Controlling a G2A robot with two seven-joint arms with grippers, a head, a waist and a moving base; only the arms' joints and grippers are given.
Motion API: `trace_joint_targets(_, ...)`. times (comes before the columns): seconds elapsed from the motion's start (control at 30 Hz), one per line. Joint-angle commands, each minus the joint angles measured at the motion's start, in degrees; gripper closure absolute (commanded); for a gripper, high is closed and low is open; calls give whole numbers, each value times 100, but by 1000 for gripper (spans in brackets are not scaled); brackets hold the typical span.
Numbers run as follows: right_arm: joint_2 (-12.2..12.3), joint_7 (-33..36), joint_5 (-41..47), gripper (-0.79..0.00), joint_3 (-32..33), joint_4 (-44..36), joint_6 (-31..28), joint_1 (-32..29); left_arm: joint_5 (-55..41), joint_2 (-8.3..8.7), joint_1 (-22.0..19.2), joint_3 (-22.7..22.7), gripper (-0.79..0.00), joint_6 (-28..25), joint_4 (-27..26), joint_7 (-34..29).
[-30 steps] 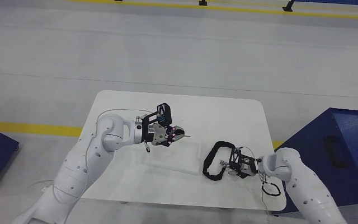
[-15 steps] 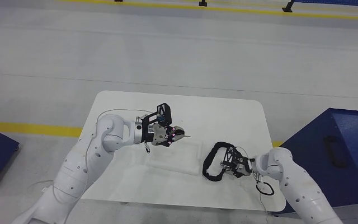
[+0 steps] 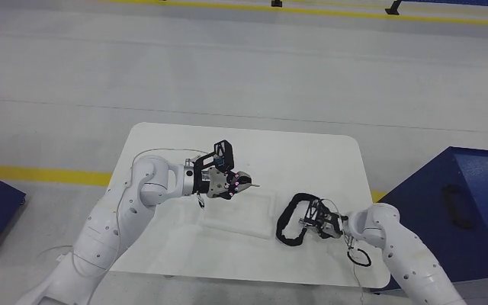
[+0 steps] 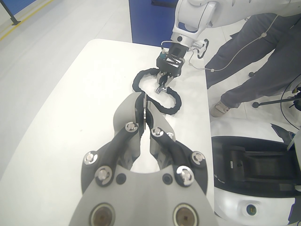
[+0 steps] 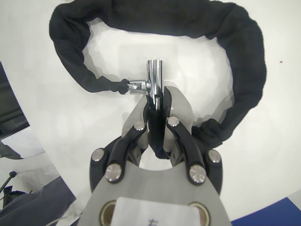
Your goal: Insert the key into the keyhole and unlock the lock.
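A black fabric-sleeved chain lock (image 3: 288, 221) lies looped on the white table (image 3: 168, 152), right of centre. Its chrome lock cylinder (image 5: 154, 76) sticks out just past my right gripper (image 5: 155, 97), which is shut on the chain end beside the cylinder. The sleeve (image 5: 164, 17) curves round in front of that gripper. My left gripper (image 4: 144, 104) is held above the table's middle, shut on a thin flat metal key (image 4: 145, 109) that points toward the lock cylinder (image 4: 162, 90). In the top view the left gripper (image 3: 242, 184) and right gripper (image 3: 311, 223) stand apart.
A faint clear rectangular mat (image 3: 244, 217) lies on the table between the two grippers. A blue cabinet (image 3: 450, 198) stands just off the table's right side. A small black cable loop (image 3: 358, 257) hangs by the right arm near the table's edge.
My right arm has shifted a little toward the table's middle, and its gripper has shut on the chain end. The left arm and key have not moved.
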Motion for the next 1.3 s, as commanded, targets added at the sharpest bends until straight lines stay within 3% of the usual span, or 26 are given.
trace_joint_targets(0.0, 52, -330, 13, 0, 214, -150, 13, -175, 0, 0, 0, 0, 0, 0, 0, 0)
trace_joint_targets(0.3, 273, -2019, -86, 0, 1277, -724, -11, -1218, 0, 0, 0, 0, 0, 0, 0, 0)
trace_joint_targets(0.73, 391, -3404, 855, 0, 2161, -997, -967, -1889, 0, 0, 0, 0, 0, 0, 0, 0)
trace_joint_targets(1.1, 276, -3701, 692, 0, 1692, -1410, -644, -1802, 0, 0, 0, 0, 0, 0, 0, 0)
trace_joint_targets(1.27, 170, -3095, 151, 0, 1150, -1315, 241, -1504, 0, 0, 0, 0, 0, 0, 0, 0)
